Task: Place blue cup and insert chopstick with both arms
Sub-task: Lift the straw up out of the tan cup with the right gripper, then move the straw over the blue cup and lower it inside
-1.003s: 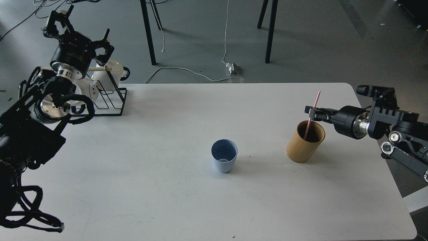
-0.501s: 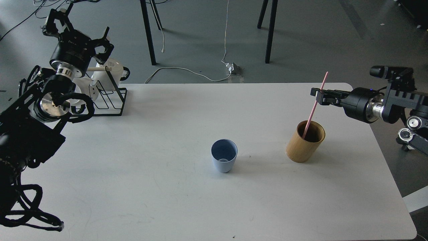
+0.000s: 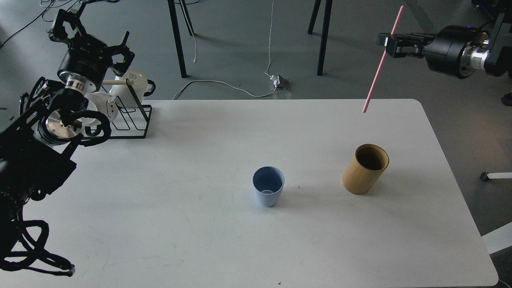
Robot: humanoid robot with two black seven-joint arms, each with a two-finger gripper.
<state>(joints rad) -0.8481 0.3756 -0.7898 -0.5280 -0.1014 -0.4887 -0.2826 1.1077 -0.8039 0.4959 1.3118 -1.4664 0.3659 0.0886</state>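
My right gripper (image 3: 387, 40) pinching chopstick (image 3: 382, 60) near top, tip hanging free for insertion. Blue cup (image 3: 268, 186) upright mid-table, mouth open. Left gripper (image 3: 90, 30) spread, empty, parked clear.

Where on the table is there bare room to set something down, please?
The table is bare along its whole near edge, and across the middle between the black rack and the blue cup. It is tightest between that cup and the wooden cup, and crowded at the far-left corner around the rack.
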